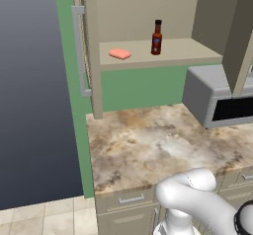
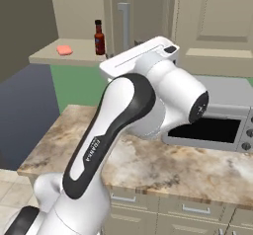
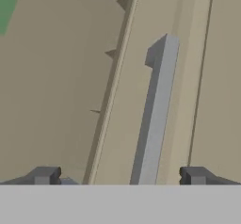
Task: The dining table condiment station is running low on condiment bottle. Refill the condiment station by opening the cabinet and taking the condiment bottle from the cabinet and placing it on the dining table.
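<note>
The bottle is seen upright on the open cabinet shelf, upper centre, beside a pink lump. The gripper, cut off at the bottom edge, is spread wide around a door handle, untouched.

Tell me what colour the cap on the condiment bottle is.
Black; the condiment bottle shows it best in the left base view.

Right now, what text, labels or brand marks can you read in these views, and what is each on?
"FRANKA": faint vertical lettering on the dark band of the robot arm, barely legible.
Condiment bottle: the dark label is too small and blurred to read.
Microwave: no legible markings.
Cabinet door handle: no text.
</note>
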{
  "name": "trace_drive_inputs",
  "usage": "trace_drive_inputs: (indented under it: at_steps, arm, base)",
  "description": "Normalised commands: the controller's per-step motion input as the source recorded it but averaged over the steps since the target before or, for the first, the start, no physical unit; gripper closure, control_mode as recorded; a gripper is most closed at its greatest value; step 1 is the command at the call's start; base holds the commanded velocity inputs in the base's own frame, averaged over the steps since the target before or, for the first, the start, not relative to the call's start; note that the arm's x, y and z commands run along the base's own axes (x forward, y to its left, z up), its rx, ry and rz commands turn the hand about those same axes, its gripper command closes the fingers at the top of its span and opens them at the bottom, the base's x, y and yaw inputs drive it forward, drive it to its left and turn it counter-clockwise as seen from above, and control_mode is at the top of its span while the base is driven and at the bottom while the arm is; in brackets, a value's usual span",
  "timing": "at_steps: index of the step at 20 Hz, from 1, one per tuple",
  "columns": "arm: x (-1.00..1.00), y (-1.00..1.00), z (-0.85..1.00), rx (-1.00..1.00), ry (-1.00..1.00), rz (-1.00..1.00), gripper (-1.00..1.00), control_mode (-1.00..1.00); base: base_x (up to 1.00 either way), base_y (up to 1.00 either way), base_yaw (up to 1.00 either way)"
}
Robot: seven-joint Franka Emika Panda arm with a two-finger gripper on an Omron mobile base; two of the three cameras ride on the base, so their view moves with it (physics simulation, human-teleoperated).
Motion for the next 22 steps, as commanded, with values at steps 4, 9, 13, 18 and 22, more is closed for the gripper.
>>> trace_drive_inputs:
  at_steps: [4,9,13,18,22]
  arm:
    - [-0.34,-0.35,0.0,-0.02,-0.03,0.0,-1.0,-1.0]
    - [-0.28,0.11,0.0,-0.13,-0.02,-0.15,-1.0,-1.0]
    - [0.01,0.93,-0.17,-0.47,0.0,-0.24,-1.0,-1.0]
    - [0.12,1.0,-0.15,-0.57,0.0,-0.29,-1.0,-1.0]
    - [0.17,0.93,-0.01,-0.59,-0.01,-0.38,-1.0,-1.0]
  base:
    - [0.0,0.0,0.0]
    - [0.0,0.0,0.0]
    - [0.0,0.0,0.0]
    - [0.0,0.0,0.0]
    - [0.0,0.0,0.0]
